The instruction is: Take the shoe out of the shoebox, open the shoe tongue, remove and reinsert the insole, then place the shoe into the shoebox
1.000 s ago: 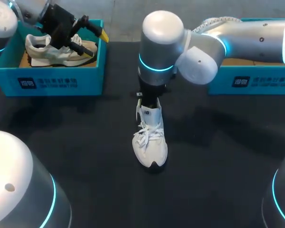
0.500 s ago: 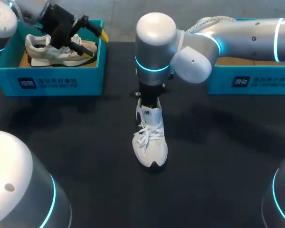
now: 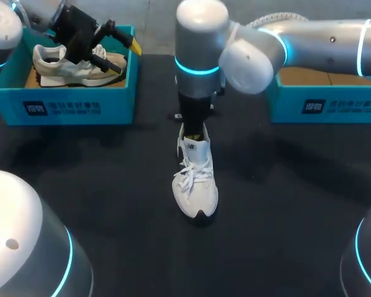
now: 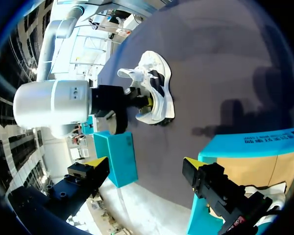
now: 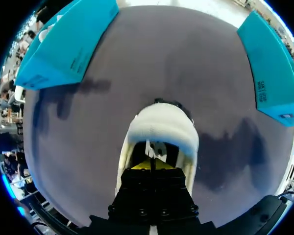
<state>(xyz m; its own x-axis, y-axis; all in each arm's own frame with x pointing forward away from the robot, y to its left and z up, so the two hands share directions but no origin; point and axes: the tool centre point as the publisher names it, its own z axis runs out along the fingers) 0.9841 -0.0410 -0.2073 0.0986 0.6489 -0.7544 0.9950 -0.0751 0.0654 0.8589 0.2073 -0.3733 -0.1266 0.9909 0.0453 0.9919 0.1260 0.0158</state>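
Two roles: right end effector (image 5: 152,165) sits narrow inside the collar of the white sneaker (image 3: 196,185), likely after the insole; left end effector (image 4: 144,164) hangs wide over the far-left shoebox (image 3: 80,106).

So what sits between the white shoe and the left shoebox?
Nothing; the head view shows only bare black table between the white shoe and the left shoebox.

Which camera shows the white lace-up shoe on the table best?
Head view: the white lace-up shoe shows nearly whole, laces up. Left wrist view shows it small, side-on; right wrist view only its heel opening.
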